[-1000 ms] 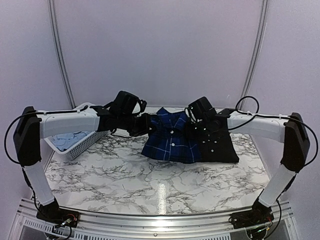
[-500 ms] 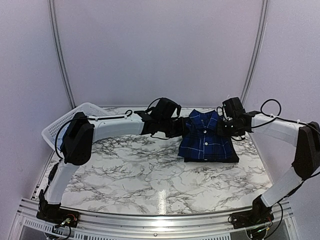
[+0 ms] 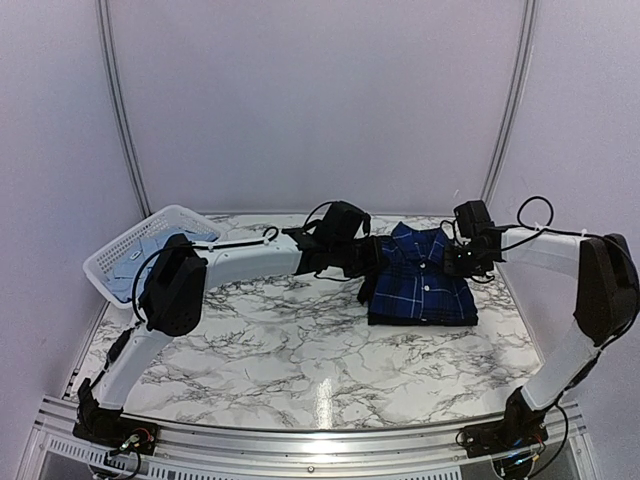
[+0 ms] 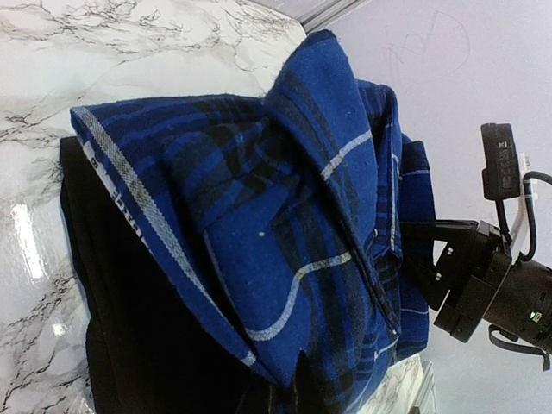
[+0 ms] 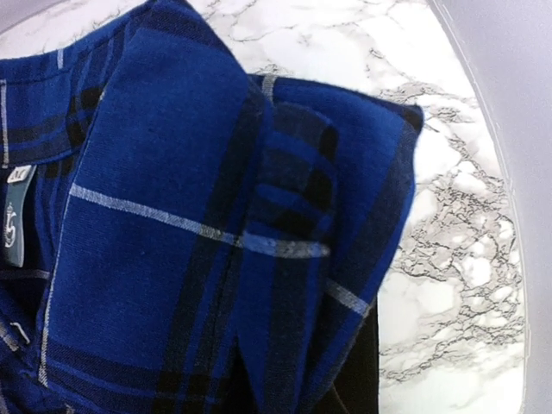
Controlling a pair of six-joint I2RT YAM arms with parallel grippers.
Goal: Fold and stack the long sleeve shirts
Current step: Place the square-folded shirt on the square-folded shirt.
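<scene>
Here's the royal-blue-and-navy plaid shirt (image 3: 422,288), button-up cloth, folded into a compact block. Its collar points at the back wall, its hem at the arm bases, so the long axis runs far to near. It sits far across the white-and-grey marbled desk (image 3: 290,350) from the white plastic lattice basket (image 3: 118,252), on top of a plain black shirt (image 4: 129,345) whose edge peeks out along the hem. A pale blue shirt (image 3: 138,262) lies inside the basket.

The left end effector (image 3: 368,262) is at the shoulder facing the basket, fingers pressed together, pinching plaid cloth that bunches up toward its camera. The right end effector (image 3: 456,262) is on the shoulder away from the basket, just starting to open on a plaid fold. The cloth hides the fingertips in both wrist views.

The stack lies near the desk's right edge, on the side away from the basket. Bare marble spreads between basket and stack and on toward the arm bases.
</scene>
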